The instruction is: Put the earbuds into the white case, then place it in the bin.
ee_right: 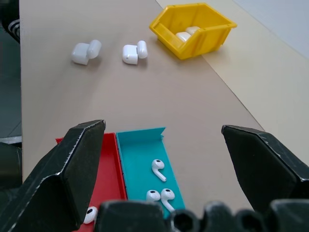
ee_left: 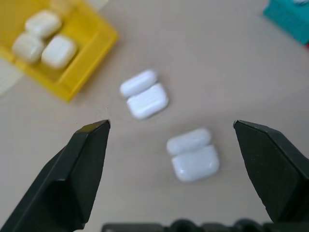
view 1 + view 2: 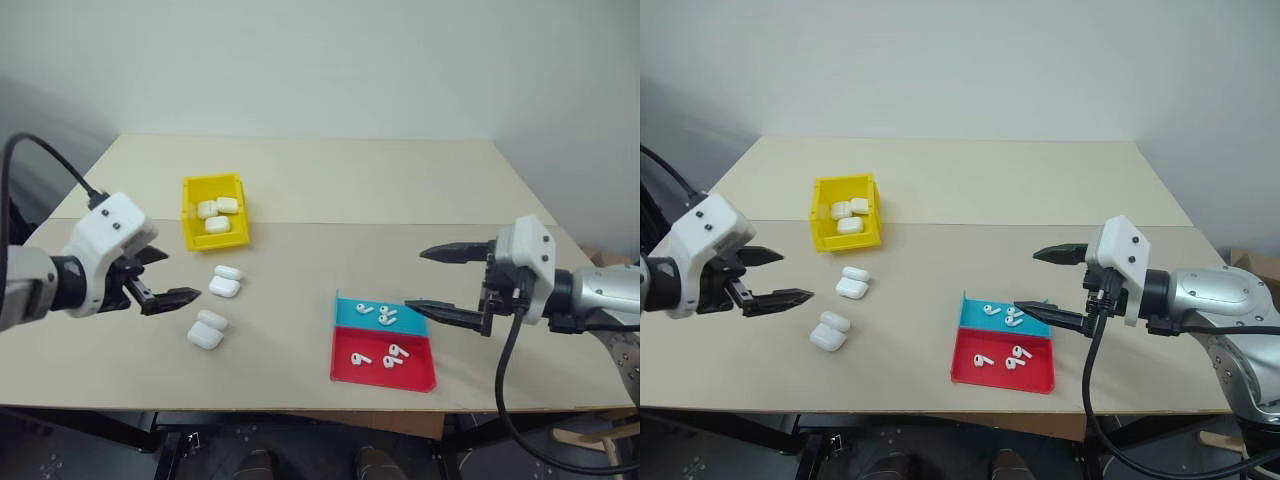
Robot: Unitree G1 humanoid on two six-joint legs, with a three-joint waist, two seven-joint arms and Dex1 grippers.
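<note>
Left gripper [image 3: 160,278]: jaws apart, empty; two open white cases [image 3: 207,330] lie just right of it; the bin [image 3: 214,211] sits beyond; right gripper [image 3: 445,283]: jaws apart, hovering beside earbuds [image 3: 388,316] in the tray [image 3: 384,375].

Two head views look forward and down across the table [image 3: 330,180] from slightly offset positions, sharing the whole tabletop. The left wrist view looks steeply down, close above two open white cases [image 2: 193,154] and the yellow bin [image 2: 91,58]. The right wrist view looks shallowly across the tray [image 1: 140,154] toward that same bin.
</note>
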